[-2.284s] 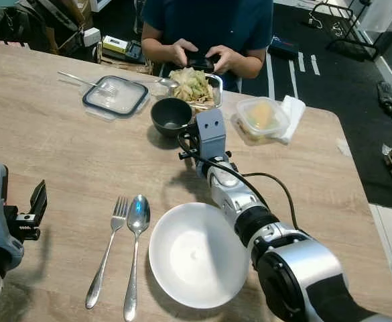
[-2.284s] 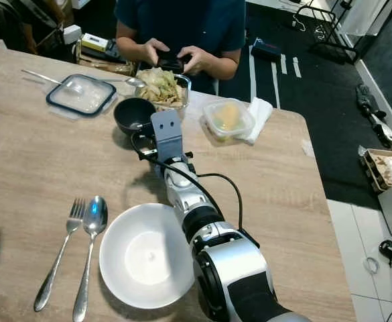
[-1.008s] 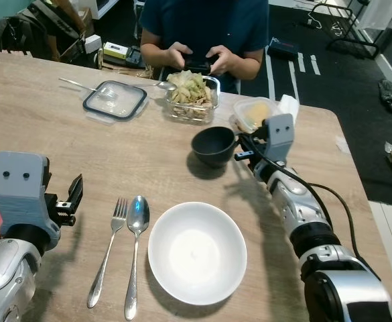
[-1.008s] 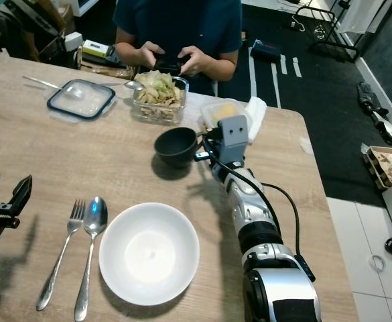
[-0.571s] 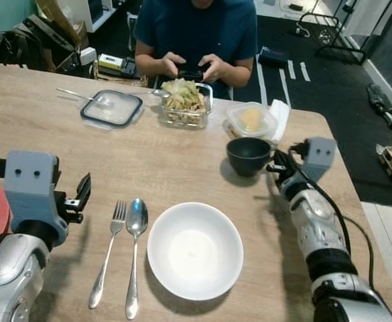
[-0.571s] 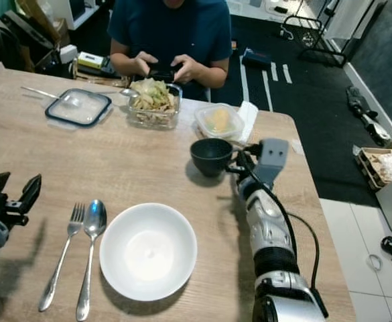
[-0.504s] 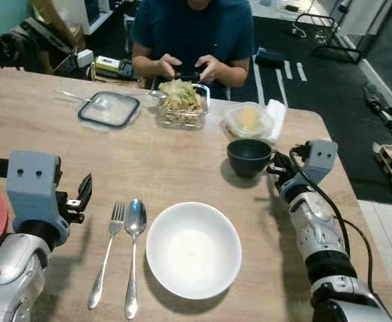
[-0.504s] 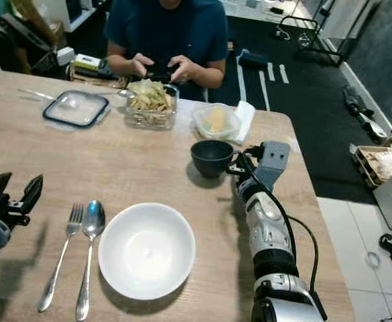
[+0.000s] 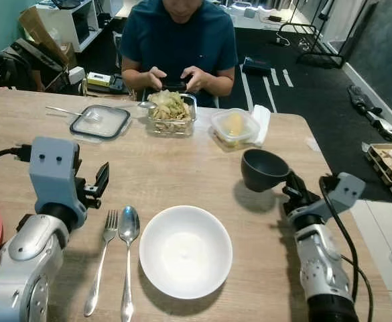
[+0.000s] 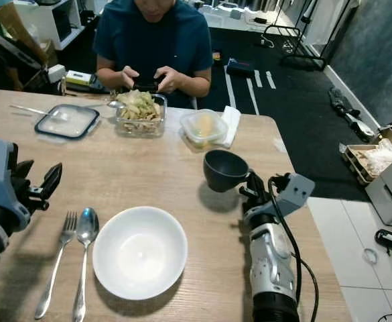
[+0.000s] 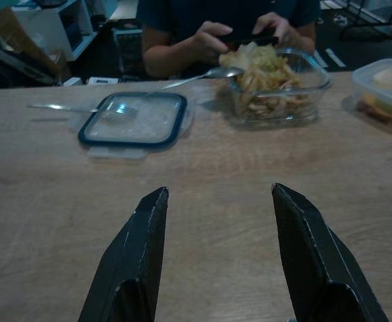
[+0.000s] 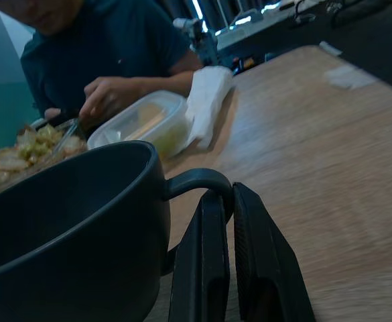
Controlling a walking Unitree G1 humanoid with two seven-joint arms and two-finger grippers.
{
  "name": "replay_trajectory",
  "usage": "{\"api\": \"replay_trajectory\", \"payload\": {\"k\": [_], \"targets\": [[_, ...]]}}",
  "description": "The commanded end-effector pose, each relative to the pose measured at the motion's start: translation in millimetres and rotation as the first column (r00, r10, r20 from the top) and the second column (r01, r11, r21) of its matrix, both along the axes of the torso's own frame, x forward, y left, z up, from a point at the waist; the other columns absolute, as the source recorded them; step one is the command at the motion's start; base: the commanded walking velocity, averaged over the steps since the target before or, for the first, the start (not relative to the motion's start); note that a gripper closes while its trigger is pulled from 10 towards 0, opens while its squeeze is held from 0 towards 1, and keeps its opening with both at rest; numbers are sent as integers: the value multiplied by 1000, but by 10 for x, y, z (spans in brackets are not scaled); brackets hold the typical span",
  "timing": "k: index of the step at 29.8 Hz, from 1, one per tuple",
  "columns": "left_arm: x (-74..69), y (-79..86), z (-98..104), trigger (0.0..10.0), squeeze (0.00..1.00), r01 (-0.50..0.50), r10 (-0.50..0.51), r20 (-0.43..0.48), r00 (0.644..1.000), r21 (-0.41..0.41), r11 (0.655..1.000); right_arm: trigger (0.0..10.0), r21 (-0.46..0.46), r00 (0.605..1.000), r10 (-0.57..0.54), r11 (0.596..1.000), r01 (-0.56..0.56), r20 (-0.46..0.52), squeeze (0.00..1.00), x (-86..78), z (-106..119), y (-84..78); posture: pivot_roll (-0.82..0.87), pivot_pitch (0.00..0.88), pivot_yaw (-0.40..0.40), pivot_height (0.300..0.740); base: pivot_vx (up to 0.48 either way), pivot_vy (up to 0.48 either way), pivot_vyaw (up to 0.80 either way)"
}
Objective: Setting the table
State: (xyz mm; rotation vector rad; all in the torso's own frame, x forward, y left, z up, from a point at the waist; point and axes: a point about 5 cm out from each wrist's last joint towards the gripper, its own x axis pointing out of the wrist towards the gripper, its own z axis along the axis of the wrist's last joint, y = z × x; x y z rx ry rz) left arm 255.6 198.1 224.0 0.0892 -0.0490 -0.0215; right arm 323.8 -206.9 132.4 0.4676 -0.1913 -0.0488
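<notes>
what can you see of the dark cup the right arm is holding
The dark cup is matte, wide-mouthed and bowl-shaped, with one loop handle. It looks empty. The right gripper has its fingers pinched on that handle and holds the cup tilted above the wooden table, its shadow on the wood below. Nothing else touches it.

left claw (image 11: 212, 255) spread, right claw (image 12: 230, 261) clamped

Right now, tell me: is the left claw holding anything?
No, the left claw is open with only bare table between its fingers.
</notes>
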Motion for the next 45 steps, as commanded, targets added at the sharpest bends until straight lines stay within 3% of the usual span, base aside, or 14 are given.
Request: {"api": "replay_trajectory", "payload": {"k": [1,4,9,13,16,22,25,26,28,32,39,40,42,45], "targets": [[14,-20,-33,10000,0,12,-12,-10,1000,-4,1000,10000,1,1000,5,1000,-5,9,0,-39,17,-2,220,20,44,740,0,0,0],[34,-34,-46,10000,0,19,-19,-12,1000,-4,1000,10000,-54,999,38,998,-36,29,0,-99,36,76,214,19,47,740,0,0,0],[46,-39,-69,10000,0,21,-21,-13,1000,-4,1000,10000,-184,994,110,977,-111,-17,0,-193,-111,202,213,20,45,740,0,0,0],[51,-38,-75,10000,0,19,-19,-12,1000,-6,1000,10000,-218,988,146,964,-152,-46,0,-241,-194,291,213,21,39,740,0,0,0],[57,-37,-84,10000,0,14,-14,-10,1000,-10,1000,10000,-228,983,174,956,-183,-60,0,-231,-234,455,216,18,33,740,0,0,0],[53,-44,-80,10000,0,11,-11,-3,1000,-8,1000,10000,-233,979,195,951,-202,-53,0,-99,-183,641,232,13,32,740,0,0,0],[43,-32,-74,10000,0,5,-5,1,1000,-5,1000,10000,-216,974,226,950,-224,-13,0,71,1,873,254,12,18,740,0,0,0],[43,-32,-74,10000,0,5,-5,1,1000,-5,1000,10000,-216,974,226,950,-224,-13,0,71,1,873,254,12,18,740,0,0,0],[22,-24,-70,10000,0,-5,5,6,1000,-5,1000,10000,-234,972,236,944,-234,-20,0,200,71,1066,261,12,15,740,0,0,0],[-19,-22,-78,10000,0,-15,15,5,1000,-2,1000,10000,-240,969,245,939,-245,-28,0,301,129,1251,294,18,1,740,0,0,0],[-19,-22,-78,10000,0,-15,15,5,1000,-2,1000,10000,-240,969,245,939,-245,-28,0,301,129,1251,294,18,1,740,0,0,0],[-75,0,-78,10000,0,-34,34,3,999,4,999,10000,-215,967,252,943,-254,-38,0,383,202,1416,344,36,-17,740,0,0,0],[-132,36,-76,10000,0,-58,58,1,998,9,998,10000,-150,968,249,956,-252,-38,0,476,330,1506,347,38,-19,740,0,0,0],[-147,40,-80,10000,0,-62,62,-1,998,9,998,10000,-82,975,220,971,-223,-38,0,541,401,1414,338,38,-13,740,0,0,0]]}}
